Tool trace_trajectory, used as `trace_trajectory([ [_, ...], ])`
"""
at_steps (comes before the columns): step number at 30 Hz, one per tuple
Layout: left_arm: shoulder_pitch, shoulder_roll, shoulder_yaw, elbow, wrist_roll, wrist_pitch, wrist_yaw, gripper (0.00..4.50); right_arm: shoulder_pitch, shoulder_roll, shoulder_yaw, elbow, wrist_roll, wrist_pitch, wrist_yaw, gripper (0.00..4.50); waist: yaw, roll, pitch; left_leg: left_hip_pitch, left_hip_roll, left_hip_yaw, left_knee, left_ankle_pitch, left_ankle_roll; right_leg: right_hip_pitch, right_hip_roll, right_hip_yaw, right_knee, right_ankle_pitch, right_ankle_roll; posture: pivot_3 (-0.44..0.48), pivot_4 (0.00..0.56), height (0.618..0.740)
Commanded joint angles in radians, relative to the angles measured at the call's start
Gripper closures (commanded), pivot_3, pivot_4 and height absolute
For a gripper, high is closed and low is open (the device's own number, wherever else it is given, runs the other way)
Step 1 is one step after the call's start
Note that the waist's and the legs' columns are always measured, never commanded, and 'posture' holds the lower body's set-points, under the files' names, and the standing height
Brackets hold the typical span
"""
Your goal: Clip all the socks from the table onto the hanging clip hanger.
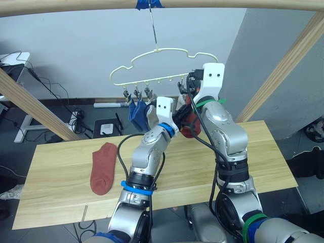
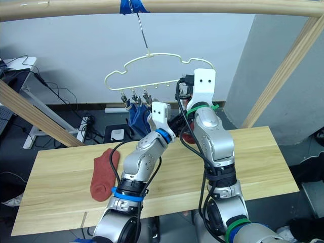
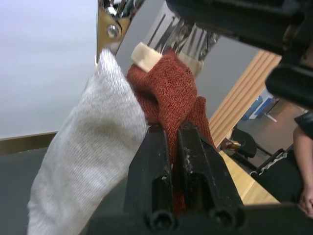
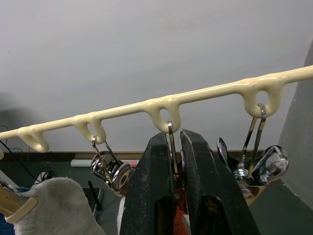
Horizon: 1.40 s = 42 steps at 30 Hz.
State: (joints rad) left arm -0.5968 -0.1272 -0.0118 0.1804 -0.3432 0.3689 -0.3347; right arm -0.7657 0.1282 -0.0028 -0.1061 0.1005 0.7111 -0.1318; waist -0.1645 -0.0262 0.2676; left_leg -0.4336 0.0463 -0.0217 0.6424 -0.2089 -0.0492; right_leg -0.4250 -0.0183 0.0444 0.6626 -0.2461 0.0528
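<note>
The pale yellow-green clip hanger hangs by its hook from the wooden rail. Blue socks hang from its left clips, and a light grey sock hangs from a clip beside them. My left gripper is shut on a rust-red sock, holding it up under the clips. My right gripper is shut on a metal clip that hangs from a loop in the hanger's bar, with the red sock just below. A second rust-red sock lies flat on the left part of the table.
A wooden rail runs across the top, held by slanted wooden posts at the left and the right. Cables and a power strip lie on the floor behind the table. A person's hand is beyond the table's right end.
</note>
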Motion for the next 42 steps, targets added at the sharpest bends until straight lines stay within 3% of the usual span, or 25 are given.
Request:
trace_trajectory([
  [1, -0.024, -0.018, 0.000, -0.012, -0.012, -0.017, 0.003, 4.47, -0.019, 0.013, 0.004, -0.058, 0.008, -0.012, 0.003, 4.50, 0.000, 0.000, 0.000, 0.000, 0.000, 0.000, 0.000, 0.000, 0.000, 0.000, 0.000, 0.000, 0.000, 0.000, 0.000, -0.266, 0.250, 0.740],
  [7, -0.022, -0.014, -0.009, 0.003, 0.002, -0.020, -0.002, 4.50, -0.008, 0.024, -0.006, -0.095, 0.028, -0.008, 0.006, 2.38, 0.000, 0.000, 0.000, 0.000, 0.000, 0.000, 0.000, 0.000, 0.000, 0.000, 0.000, 0.000, 0.000, 0.000, 0.000, -0.267, 0.248, 0.740],
  [9, -0.016, -0.005, -0.011, 0.007, 0.019, -0.029, 0.006, 3.92, 0.002, 0.019, -0.004, -0.129, 0.040, 0.012, 0.018, 1.67, 0.000, 0.000, 0.000, 0.000, 0.000, 0.000, 0.000, 0.000, 0.000, 0.000, 0.000, 0.000, 0.000, 0.000, 0.000, -0.266, 0.248, 0.740],
  [18, 0.045, 0.081, -0.084, -0.062, 0.072, -0.033, -0.073, 1.36, 0.111, -0.051, 0.044, -0.391, 0.127, 0.207, 0.124, 1.66, -0.002, 0.000, 0.000, 0.000, 0.000, 0.000, -0.002, 0.000, 0.000, 0.000, 0.000, 0.000, -0.001, 0.000, 0.000, -0.273, 0.253, 0.740],
  [26, 0.139, 0.273, -0.164, -0.239, 0.083, -0.037, -0.253, 1.36, 0.180, -0.239, 0.102, -0.547, 0.121, 0.180, 0.240, 1.66, -0.008, 0.000, 0.000, 0.001, 0.000, 0.000, -0.002, 0.000, 0.000, 0.000, 0.000, 0.000, -0.001, 0.000, 0.000, -0.269, 0.255, 0.740],
  [34, 0.173, 0.451, -0.112, -0.412, -0.041, 0.071, -0.415, 1.36, 0.202, -0.252, 0.064, -0.468, 0.051, 0.131, 0.169, 1.66, -0.005, 0.000, 0.000, 0.001, 0.001, 0.000, -0.002, 0.000, 0.000, 0.000, 0.000, 0.000, -0.001, 0.000, 0.000, -0.244, 0.250, 0.740],
  [37, 0.162, 0.491, -0.087, -0.427, -0.059, 0.091, -0.430, 1.34, 0.193, -0.237, 0.042, -0.431, 0.039, 0.129, 0.140, 2.24, -0.004, 0.000, 0.000, 0.001, 0.001, 0.000, -0.002, 0.000, 0.000, 0.000, 0.000, 0.000, -0.001, 0.000, 0.000, -0.237, 0.249, 0.740],
  [39, 0.153, 0.512, -0.078, -0.432, -0.067, 0.099, -0.441, 1.34, 0.188, -0.227, 0.039, -0.411, 0.032, 0.130, 0.132, 2.87, -0.003, 0.000, 0.000, 0.001, 0.001, 0.000, -0.002, 0.000, 0.000, 0.000, 0.000, 0.000, -0.001, 0.000, 0.000, -0.230, 0.247, 0.740],
  [42, 0.142, 0.543, -0.069, -0.440, -0.082, 0.109, -0.462, 1.34, 0.187, -0.212, 0.046, -0.385, 0.022, 0.128, 0.122, 2.87, -0.002, 0.000, 0.000, 0.001, 0.001, 0.000, -0.002, 0.000, 0.000, 0.000, 0.000, 0.000, -0.001, 0.000, 0.000, -0.226, 0.245, 0.740],
])
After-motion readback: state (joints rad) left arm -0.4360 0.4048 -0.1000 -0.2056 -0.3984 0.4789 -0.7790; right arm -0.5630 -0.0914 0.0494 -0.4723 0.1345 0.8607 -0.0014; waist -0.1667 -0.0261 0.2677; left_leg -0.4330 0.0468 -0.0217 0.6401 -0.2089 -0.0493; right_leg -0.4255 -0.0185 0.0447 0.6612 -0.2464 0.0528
